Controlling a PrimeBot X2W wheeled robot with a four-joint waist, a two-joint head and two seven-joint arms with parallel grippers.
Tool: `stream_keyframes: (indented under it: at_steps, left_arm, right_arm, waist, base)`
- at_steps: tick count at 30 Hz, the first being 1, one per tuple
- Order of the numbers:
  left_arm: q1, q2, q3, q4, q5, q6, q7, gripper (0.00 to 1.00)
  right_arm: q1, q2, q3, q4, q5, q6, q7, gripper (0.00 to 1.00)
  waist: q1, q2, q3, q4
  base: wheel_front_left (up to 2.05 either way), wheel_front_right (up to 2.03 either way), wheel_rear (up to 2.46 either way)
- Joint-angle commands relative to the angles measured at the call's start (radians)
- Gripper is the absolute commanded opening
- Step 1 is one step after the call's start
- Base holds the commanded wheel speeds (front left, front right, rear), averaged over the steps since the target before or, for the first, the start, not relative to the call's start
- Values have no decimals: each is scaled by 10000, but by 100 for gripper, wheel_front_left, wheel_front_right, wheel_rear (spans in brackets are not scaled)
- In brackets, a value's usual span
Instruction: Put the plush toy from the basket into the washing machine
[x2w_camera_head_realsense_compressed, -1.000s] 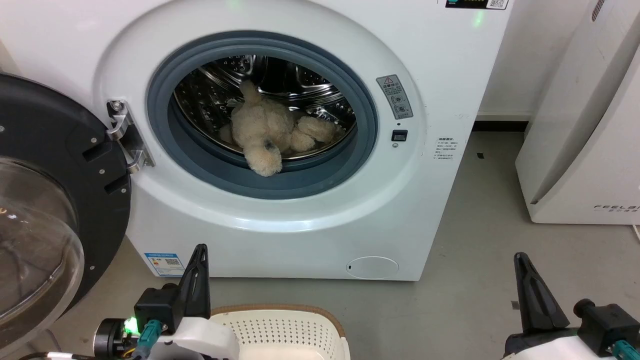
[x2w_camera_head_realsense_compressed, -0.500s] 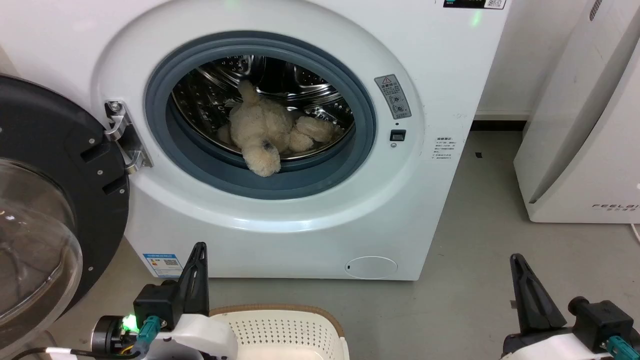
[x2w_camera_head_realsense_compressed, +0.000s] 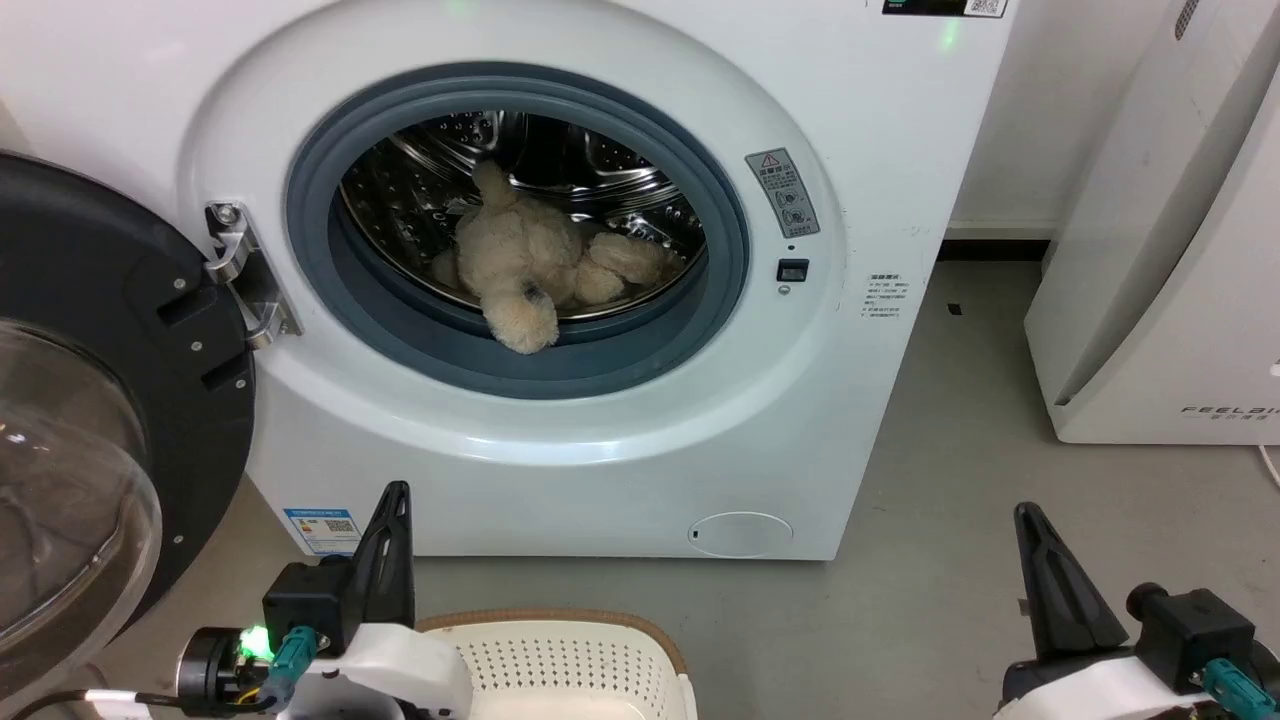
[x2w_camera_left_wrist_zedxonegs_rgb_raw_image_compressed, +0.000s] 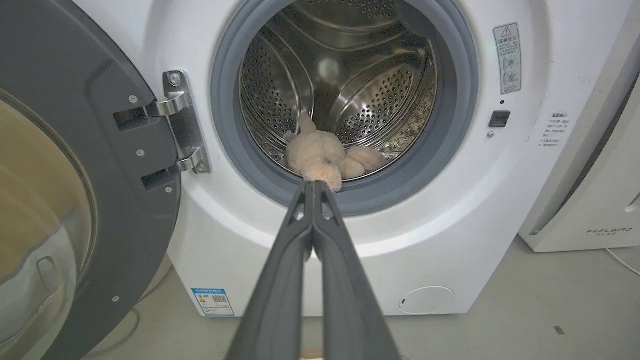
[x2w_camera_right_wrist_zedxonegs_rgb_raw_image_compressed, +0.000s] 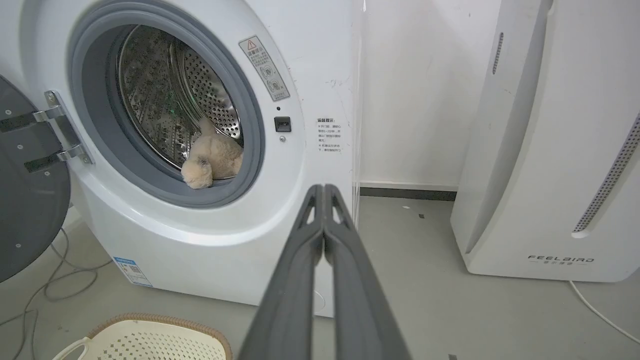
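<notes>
Little has moved since a second ago: your head camera has drifted slightly, so the whole scene slides a touch leftward, while the toy lies as it did and both grippers stay low at the bottom edge.

You face the washing machine, its door swung wide to your left so the mouth stays free. Below, the basket sits on the floor just in front of the machine, near both arms.

The plush toy lies at the bottom front of the steel drum, where its own weight settles it. Its long axis runs front to back. A narrow end points into the drum, and a rounded limb with the dark patch points out at you, lolling over the drum lip onto the grey gasket. That limb, I judge, could catch a closing door.

Your left gripper and right gripper are both pressed closed on nothing, well back from the opening.
</notes>
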Motion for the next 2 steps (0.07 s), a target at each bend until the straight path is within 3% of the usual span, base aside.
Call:
stream_keyframes:
  at_steps: [1, 2]
  left_arm:
    - [153, 6, 26, -82, 94, -16, 47, 0]
    - [156, 6, 29, -96, 100, -18, 68, 0]
  right_arm:
    - [-168, -1, 23, -38, -105, -3, 51, 0]
    - [-174, -1, 25, -38, -120, -4, 71, 0]
  waist:
    - [-1, 0, 0, -3]
    - [-1, 0, 0, -6]
  base:
    - [0, 0, 0]
    - [0, 0, 0]
